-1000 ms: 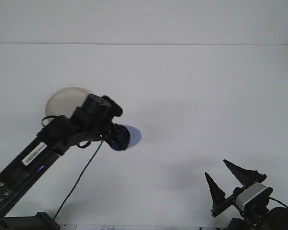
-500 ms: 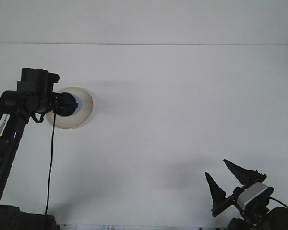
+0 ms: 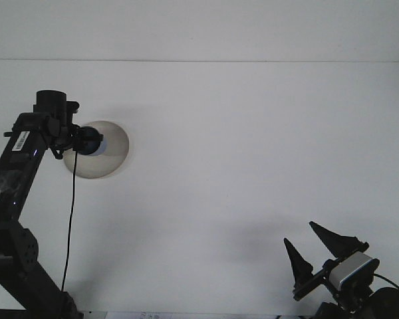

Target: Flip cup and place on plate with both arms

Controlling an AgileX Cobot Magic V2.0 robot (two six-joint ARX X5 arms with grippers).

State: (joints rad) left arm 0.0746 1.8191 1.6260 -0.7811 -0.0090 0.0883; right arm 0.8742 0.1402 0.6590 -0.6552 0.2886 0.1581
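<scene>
At the left gripper, a blue cup sits pinched at the fingertips, held over the grey plate. Plate lies directly beneath and beyond the gripper on the white table; whether cup touches plate cannot be told. Right gripper sits far off, high above the table's near edge, fingers spread apart, holding nothing.
</scene>
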